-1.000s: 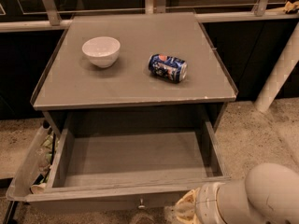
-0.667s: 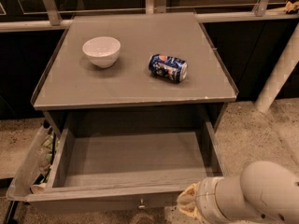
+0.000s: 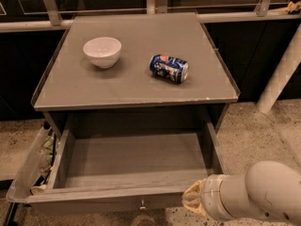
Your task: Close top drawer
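Observation:
The top drawer (image 3: 131, 160) is a grey wooden box pulled fully out from under the grey cabinet top (image 3: 136, 84). It is empty inside. Its flat front runs along the bottom of the view, with a small round metal knob (image 3: 142, 204) at its centre. My gripper (image 3: 190, 200) is at the end of the white arm (image 3: 254, 194) coming in from the lower right. It is right at the drawer front's right part, close to the right of the knob.
A white bowl (image 3: 102, 52) and a blue soda can (image 3: 169, 68) lying on its side are on the cabinet top. A clear plastic bin of snack packets (image 3: 30, 166) stands left of the drawer. A white post (image 3: 282, 74) stands at the right. The floor is speckled.
The arm has moved forward, bringing the gripper nearer the drawer front. The drawer has not visibly moved.

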Motion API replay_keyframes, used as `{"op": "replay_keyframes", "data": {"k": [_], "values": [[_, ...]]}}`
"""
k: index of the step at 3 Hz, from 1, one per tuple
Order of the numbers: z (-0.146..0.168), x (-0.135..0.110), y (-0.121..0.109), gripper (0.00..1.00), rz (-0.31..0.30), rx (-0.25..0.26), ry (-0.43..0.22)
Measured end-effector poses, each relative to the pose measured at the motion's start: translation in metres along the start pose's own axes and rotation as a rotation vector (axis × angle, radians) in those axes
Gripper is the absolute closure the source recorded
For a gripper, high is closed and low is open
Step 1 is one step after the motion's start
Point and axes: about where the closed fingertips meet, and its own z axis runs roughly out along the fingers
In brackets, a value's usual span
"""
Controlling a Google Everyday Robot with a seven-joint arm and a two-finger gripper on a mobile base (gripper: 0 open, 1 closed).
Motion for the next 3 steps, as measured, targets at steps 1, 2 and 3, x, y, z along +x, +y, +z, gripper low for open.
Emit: {"op": "replay_keyframes", "data": {"k": [1, 2, 3], "values": [[0.0, 0.0, 0.0, 0.59, 0.0, 0.0, 0.0], [0.0, 0.0, 0.0, 0.35, 0.0, 0.0, 0.0], [0.01, 0.0055, -0.0071, 0.12, 0.02, 0.002, -0.015]]}}
